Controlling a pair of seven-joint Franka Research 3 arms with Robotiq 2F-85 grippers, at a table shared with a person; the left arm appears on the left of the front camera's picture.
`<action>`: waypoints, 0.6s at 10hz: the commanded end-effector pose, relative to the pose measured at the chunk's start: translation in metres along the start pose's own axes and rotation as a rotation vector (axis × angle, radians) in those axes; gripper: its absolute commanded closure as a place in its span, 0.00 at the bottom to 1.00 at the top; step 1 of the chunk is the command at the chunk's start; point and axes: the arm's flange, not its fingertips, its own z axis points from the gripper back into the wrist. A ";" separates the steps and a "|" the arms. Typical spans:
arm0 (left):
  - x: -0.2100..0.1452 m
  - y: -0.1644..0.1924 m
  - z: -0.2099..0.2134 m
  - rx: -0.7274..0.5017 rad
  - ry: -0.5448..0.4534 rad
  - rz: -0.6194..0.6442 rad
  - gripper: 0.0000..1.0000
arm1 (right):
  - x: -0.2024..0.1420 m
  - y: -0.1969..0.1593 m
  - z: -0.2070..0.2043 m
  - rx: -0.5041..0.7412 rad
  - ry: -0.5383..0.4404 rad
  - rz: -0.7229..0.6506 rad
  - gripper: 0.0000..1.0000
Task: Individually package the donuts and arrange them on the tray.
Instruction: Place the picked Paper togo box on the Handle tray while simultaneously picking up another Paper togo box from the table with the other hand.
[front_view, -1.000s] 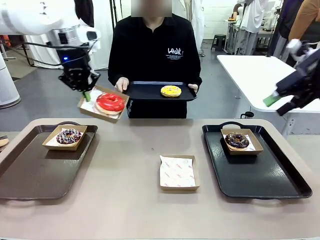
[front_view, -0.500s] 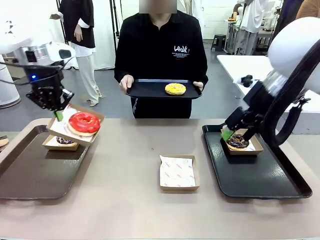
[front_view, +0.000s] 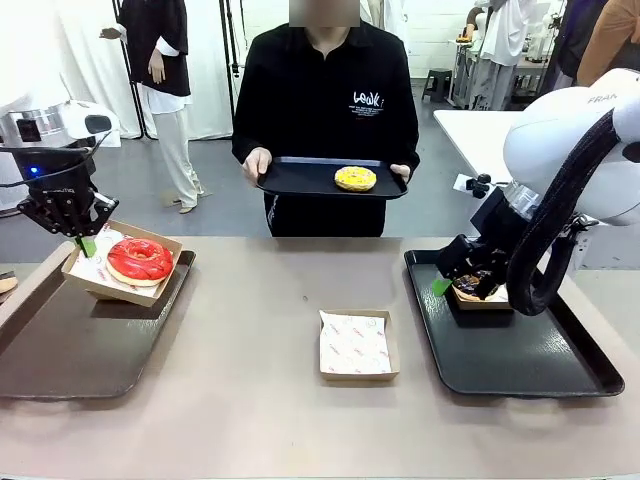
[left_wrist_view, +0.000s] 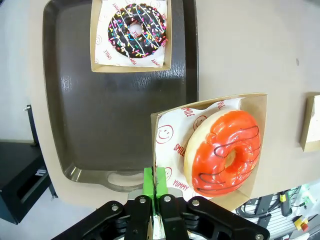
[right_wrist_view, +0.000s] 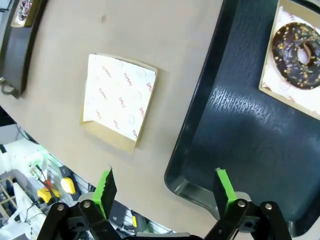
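Three boxed. Left tool (left_wrist_view: 155, 176) clamps box (left_wrist_view: 172, 142) of red donut (left_wrist_view: 223, 152) over tray (left_wrist_view: 115, 125) edge, 9 o'clock; right tool (right_wrist_view: 164, 176) spread; yellow donut (front_view: 355, 178) unboxed.

The left arm (front_view: 45, 112) wears a smooth white shell that ends in a black wrist block, where a small blue light (front_view: 33, 171) glows and thin black cables (front_view: 60, 150) run. The left tool (front_view: 86, 243) is a black linkage with bright green pads (left_wrist_view: 148, 179) and silver screws (left_wrist_view: 139, 200) at its joints. The right arm (front_view: 570, 125) is rounded and white, with grey lettering (front_view: 612, 99) near its edge and a thick black hose (front_view: 566, 205) looping down its side. The right tool (right_wrist_view: 164, 180) is black too, with long green pads and the same round-headed screws. The person (front_view: 330, 130) wears a black long-sleeved top with a small white print (front_view: 363, 101) on the chest.
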 end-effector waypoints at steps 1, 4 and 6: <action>-0.001 -0.001 0.002 0.000 -0.003 -0.003 0.99 | -0.001 0.004 0.002 -0.011 -0.004 0.012 0.00; -0.001 -0.001 0.002 0.000 -0.003 -0.003 0.99 | -0.001 0.004 0.002 -0.011 -0.004 0.012 0.00; -0.001 -0.001 0.002 0.000 -0.003 -0.003 0.99 | -0.001 0.004 0.002 -0.011 -0.004 0.012 0.00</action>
